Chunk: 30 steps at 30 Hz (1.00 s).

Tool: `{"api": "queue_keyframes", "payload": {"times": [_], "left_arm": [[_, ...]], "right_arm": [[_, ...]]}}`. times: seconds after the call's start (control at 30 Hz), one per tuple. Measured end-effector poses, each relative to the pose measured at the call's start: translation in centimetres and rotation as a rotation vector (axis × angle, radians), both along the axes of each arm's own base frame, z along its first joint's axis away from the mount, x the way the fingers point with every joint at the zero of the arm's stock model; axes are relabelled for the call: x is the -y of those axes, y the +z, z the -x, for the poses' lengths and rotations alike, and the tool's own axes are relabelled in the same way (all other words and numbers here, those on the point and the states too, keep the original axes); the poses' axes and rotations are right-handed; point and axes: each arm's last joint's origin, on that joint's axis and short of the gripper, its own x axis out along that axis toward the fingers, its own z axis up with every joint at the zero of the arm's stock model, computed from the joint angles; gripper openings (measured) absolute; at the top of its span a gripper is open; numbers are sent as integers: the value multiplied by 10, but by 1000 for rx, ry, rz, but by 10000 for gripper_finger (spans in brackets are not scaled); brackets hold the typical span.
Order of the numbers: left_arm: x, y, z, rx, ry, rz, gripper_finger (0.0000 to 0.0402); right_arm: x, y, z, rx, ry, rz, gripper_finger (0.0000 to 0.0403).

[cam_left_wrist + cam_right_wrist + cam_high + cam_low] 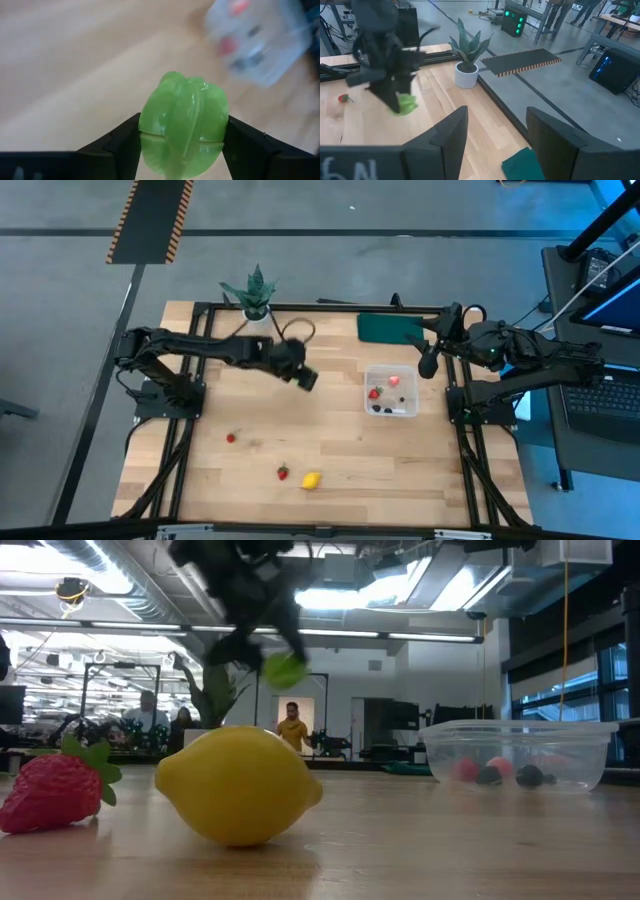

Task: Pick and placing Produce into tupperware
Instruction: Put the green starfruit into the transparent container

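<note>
My left gripper (309, 379) is shut on the green leafy piece (183, 116), above the table's middle, left of the clear tupperware (391, 390). The piece also shows in the low view (284, 669) and the right wrist view (406, 104). The tupperware holds a pink fruit, a red berry and dark berries. A yellow lemon (311, 479) and a strawberry (283, 472) lie near the front edge, and a small red berry (231, 438) lies to the left. My right gripper (496, 127) is open and empty at the table's far right. My left gripper pinches the green leafy piece by its two opposite sides (146, 124) between its two fingers. The piece is lifted clear of the table and sticks out past the fingertips.
A potted green plant (256, 295) in a white pot stands at the table's far edge. A flat dark green rectangle (388, 328) lies at the far right, behind the tupperware. Bare wood lies between the lemon and the tupperware.
</note>
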Motion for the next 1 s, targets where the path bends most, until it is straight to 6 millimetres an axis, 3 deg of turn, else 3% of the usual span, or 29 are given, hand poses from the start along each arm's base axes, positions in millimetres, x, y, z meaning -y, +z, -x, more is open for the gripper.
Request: {"api": "queue_keyframes", "payload": {"times": [0.17, 0.33, 0.6, 1.0], "left_arm": [[-21, 25, -15, 149, -36, -78, 222], [-33, 27, -48, 215, -112, -108, 226], [-44, 18, -115, 264, -260, -117, 226], [-45, -26, -191, 324, -450, -7, 226]], "right_arm": [[0, 1, 0, 7, 0, 0, 204], [0, 1, -1, 16, 1, 1, 204], [0, 1, 0, 12, 0, -2, 204], [0, 0, 0, 0, 0, -1, 204]]}}
